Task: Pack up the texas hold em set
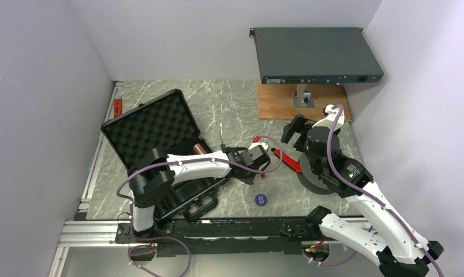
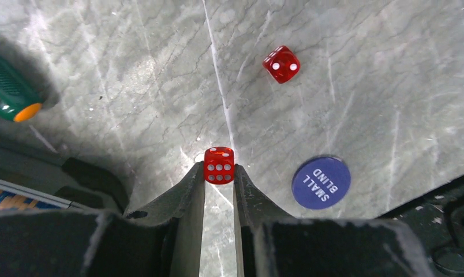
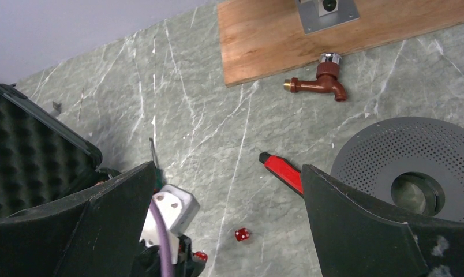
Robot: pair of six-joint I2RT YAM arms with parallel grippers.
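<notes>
**You have the left claw (image 2: 219,173) pinched on one red die (image 2: 219,164), held at its tips.**
Blue button (image 2: 321,182) lies on the desk (image 2: 131,86) just beside it; second die (image 2: 281,64) sits farther out, apart. Your briefcase (image 1: 154,124) stands open, foam lid up. Right claw (image 3: 228,173) is spread wide, holding nothing.

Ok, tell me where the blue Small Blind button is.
The blue button lies flat on the table near its front edge, right of the briefcase; in the left wrist view it sits just right of the pinched die.
</notes>
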